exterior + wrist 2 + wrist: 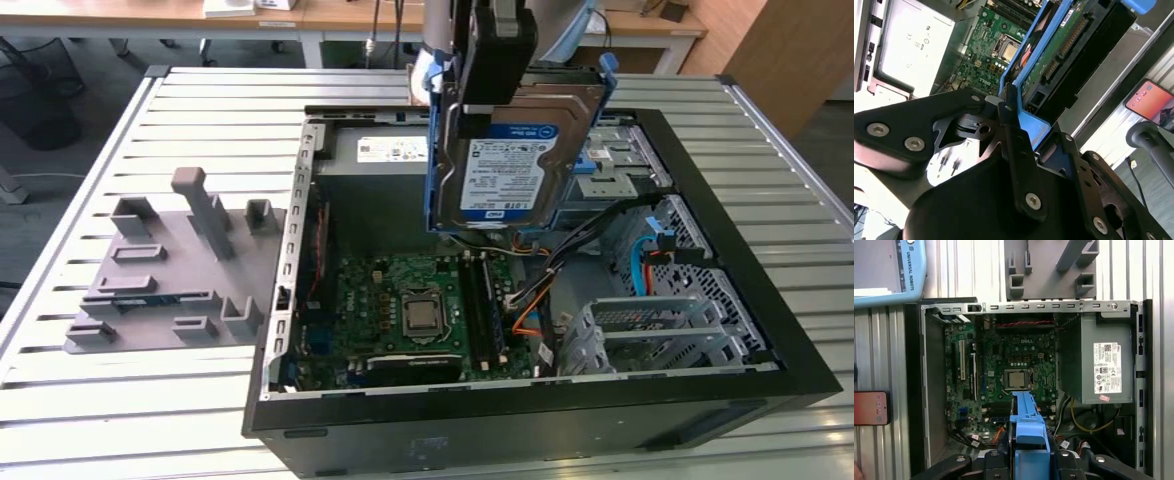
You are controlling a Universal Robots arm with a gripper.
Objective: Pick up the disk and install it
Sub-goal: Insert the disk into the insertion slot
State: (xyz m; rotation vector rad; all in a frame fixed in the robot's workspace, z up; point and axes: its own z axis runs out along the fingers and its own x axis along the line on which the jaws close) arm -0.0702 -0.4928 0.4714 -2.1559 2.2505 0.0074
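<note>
In the exterior view, the disk (514, 165) is seen held on edge, nearly upright, above the open computer case (747, 300). Its white-and-blue label is turned toward the camera, and its blue carrier frame (434, 150) is clipped around it. The gripper (491, 85) is seen coming down from above, with the arm standing roughly vertical over the case. The disk hangs clear of the motherboard (414, 305), and a metal drive cage (667, 330) lies lower, toward the exterior view's right. A grey moulded fixture (174, 260) rests on the slatted table (80, 400) at the exterior view's left.

In the second wrist view, the grip is shown from close by: the black fingers (1011, 135) are closed on the end of the carrier frame. The disk's green circuit-board underside (1064, 45) is also revealed there.

In the first wrist view, the case is looked down into. The grey power supply (1099, 360) with its white sticker is seen there, and a phone (871, 407) with a red screen lies on the table beside the case.
</note>
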